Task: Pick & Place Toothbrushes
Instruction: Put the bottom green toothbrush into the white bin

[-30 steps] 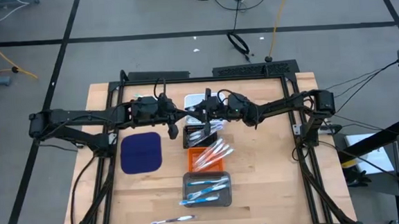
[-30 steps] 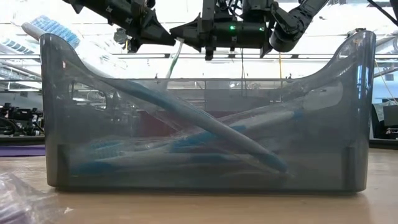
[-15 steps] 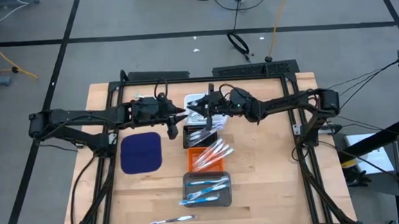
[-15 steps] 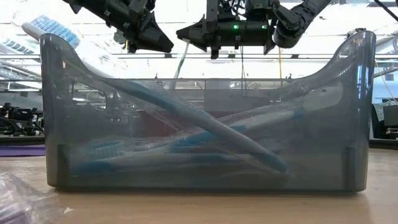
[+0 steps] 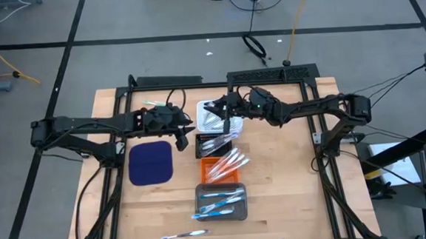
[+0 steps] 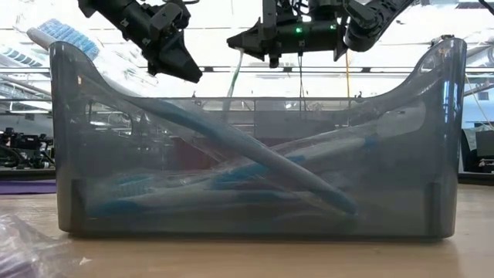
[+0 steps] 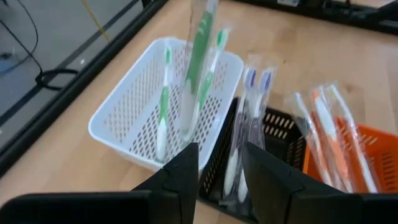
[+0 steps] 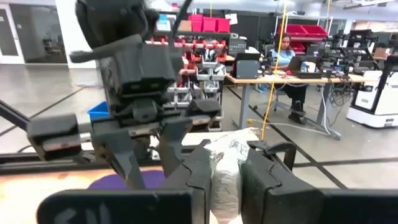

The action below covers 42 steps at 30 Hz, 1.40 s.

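My right gripper [image 5: 225, 113] [image 6: 270, 58] is shut on a green toothbrush in a clear wrapper [image 7: 199, 56] [image 6: 234, 81], over the white mesh basket [image 5: 207, 121] [image 7: 134, 106]. Two more green toothbrushes [image 7: 163, 93] lean against the basket's inner walls. My left gripper [image 5: 186, 127] [image 7: 221, 174] is open and empty, just left of the basket and level with it. The near grey tray [image 5: 220, 200] [image 6: 69, 154] holds several blue toothbrushes [image 6: 255, 158]. My right gripper pinches the crinkled upper end of the wrapper [image 8: 227, 155] between its two fingers. The fingers come at it about level. The toothbrush hangs below them, slightly tilted, with its lower end [image 7: 186, 127] still above the basket.
A black tray [image 5: 213, 144] [image 7: 277, 124] with purple toothbrushes stands next to the basket, then an orange tray [image 5: 227, 165] [image 7: 367, 149] with orange ones. A dark blue mat [image 5: 150, 162] lies at the left. One toothbrush [image 5: 183, 235] lies on the table near the front edge.
My right gripper has carried the green toothbrush toward the table's far edge and over the white basket, the brush still hanging below it. My left gripper has drawn back toward the table's left and gone lower, apart from the brush.
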Available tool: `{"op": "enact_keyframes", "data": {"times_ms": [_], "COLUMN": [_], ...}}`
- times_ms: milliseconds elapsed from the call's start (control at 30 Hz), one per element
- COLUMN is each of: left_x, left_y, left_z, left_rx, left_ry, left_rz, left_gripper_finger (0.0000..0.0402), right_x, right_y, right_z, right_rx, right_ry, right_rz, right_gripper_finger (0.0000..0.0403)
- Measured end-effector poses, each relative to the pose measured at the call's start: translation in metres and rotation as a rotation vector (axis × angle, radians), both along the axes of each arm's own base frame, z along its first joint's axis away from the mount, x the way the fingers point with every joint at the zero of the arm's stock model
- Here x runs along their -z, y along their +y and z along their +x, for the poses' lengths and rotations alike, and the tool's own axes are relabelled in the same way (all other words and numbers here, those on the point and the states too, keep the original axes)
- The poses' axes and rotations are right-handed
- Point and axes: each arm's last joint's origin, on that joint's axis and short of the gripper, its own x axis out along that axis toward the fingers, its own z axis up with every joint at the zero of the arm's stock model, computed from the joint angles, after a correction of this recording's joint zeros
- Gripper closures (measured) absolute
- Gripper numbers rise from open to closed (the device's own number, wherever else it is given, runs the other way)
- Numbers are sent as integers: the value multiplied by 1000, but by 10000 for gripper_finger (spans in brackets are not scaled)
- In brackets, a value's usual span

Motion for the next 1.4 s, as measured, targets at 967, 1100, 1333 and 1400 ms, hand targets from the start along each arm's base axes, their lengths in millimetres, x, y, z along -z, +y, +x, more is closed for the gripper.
{"op": "enact_keyframes", "data": {"times_ms": [967,1100,1333,1400], "left_x": [-2,-2,-2,-2], "left_y": [0,0,0,0], "left_z": [1,1,1,1], "left_rx": [-11,-10,-10,-10], "left_ry": [-29,-26,-26,-26], "left_rz": [-10,-10,-10,-10], "left_gripper_finger": [279,279,279,279], "right_x": [53,53,55,56], "right_y": [-4,-4,-4,-4], "right_z": [-51,-50,-50,-50], "right_rx": [146,147,148,149], "right_ry": [-200,-197,-174,-169], "right_rz": [126,124,129,130], "right_gripper_finger": [370,367,288,270]}}
